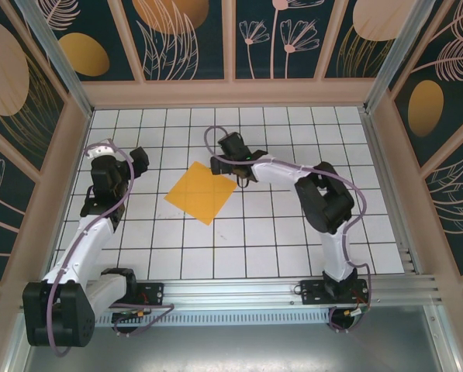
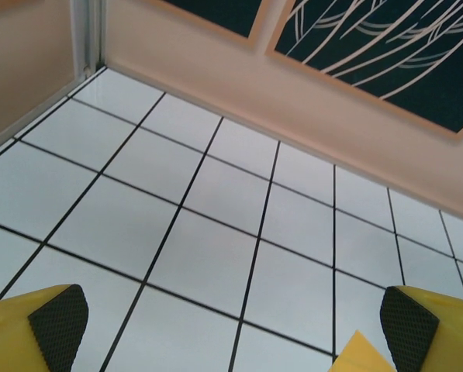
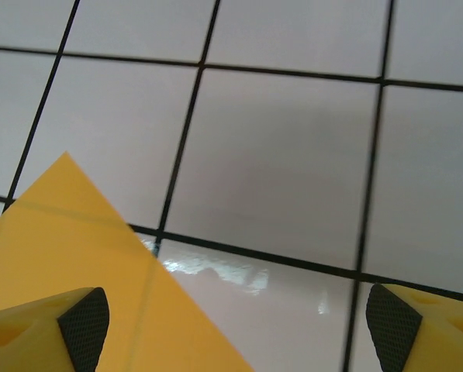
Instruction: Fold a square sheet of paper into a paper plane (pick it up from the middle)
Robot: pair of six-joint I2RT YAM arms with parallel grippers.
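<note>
Plainly, the main hazard is the sheet itself: the square sheet of paper [image 1: 201, 192] lies dead flat on the worktop [image 1: 293, 232] with no raised edge to catch. A pinch that comes down on it may, I judge, push it across the glossy tiles or crumple a corner instead of lifting it. A second risk is the point of grasp. The task asks for the middle, yet the right gripper [image 1: 233, 155] stands over the sheet's far-right border, not its centre. A grip taken there would probably let the thin paper droop and twist, spoiling any clean crease. The sheet sits near the middle of the worktop, a little toward the left edge, turned diamond-wise so its corners point at the worktop's edges. In the right wrist view the right gripper [image 3: 239, 325] has its jaws spread wide with nothing between them. One pad hangs above the square sheet of paper [image 3: 76, 248] and the other above bare tile, so the paper's edge runs between them; whether a pad touches the paper I cannot tell. The left gripper [image 1: 138, 161] is off toward the left edge, apart from the sheet. In its own wrist view the left gripper [image 2: 235, 322] is likewise released, over bare tiles and facing the far wall.
</note>
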